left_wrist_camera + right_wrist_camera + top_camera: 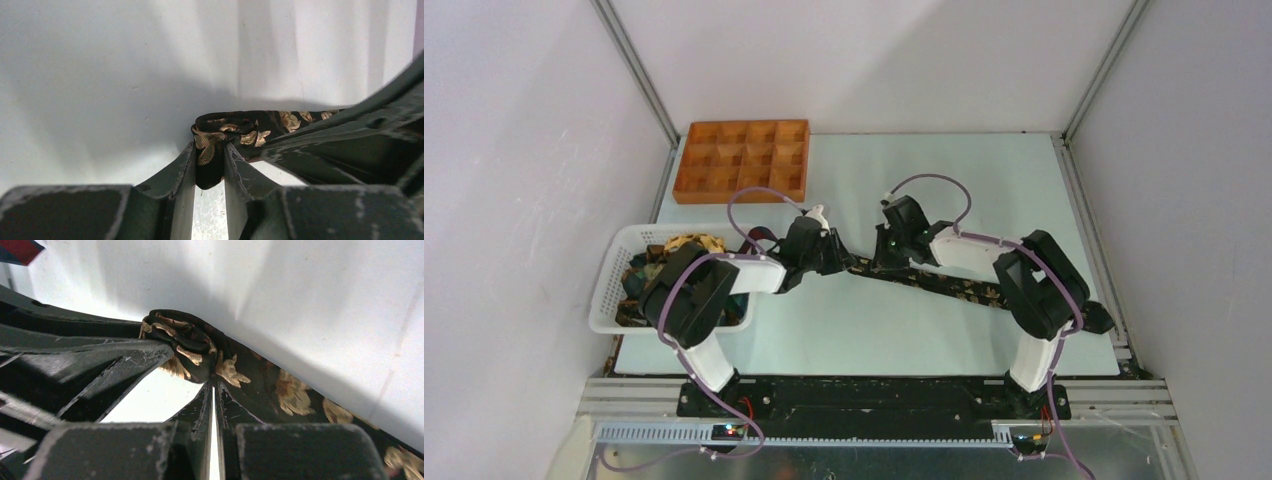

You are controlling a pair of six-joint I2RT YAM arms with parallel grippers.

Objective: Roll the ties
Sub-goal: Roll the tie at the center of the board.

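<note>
**A:** Start at the near edge. How do the arms stand?

**B:** There are two. The left arm (694, 300) rises from its base to a raised elbow that overlaps the basket's right side in the top view. From there it reaches right and away, toward the middle of the table (874, 335). The right arm (1036, 285) mirrors it, with the elbow up on the right and the forearm reaching left. The two wrists come close together, almost head to head.

**A:** And the grippers?

**B:** The left gripper (210, 150) is clamped on the tie (944, 283). Its two fingers press the rolled end (185, 342) from both sides, and cloth fills the gap between them. The right gripper (215, 387) has its fingers drawn almost together, with only a bright sliver between. Its tips touch the tie just beside the roll. Whether any cloth is nipped between those tips, I cannot tell.

**A:** Where does that tie lie?

**B:** There is one tie on the table, lying flat. It runs from the roll between the grippers diagonally right and nearer, passing under the right forearm.

**A:** Farther off?

**B:** One white mesh basket (610, 268) sits at the table's left edge and holds a heap of ties (644, 272). They are too tangled to count. Beyond it, at the far left corner, is one orange tray (739, 196) with three rows of four compartments, twelve in all.
</note>
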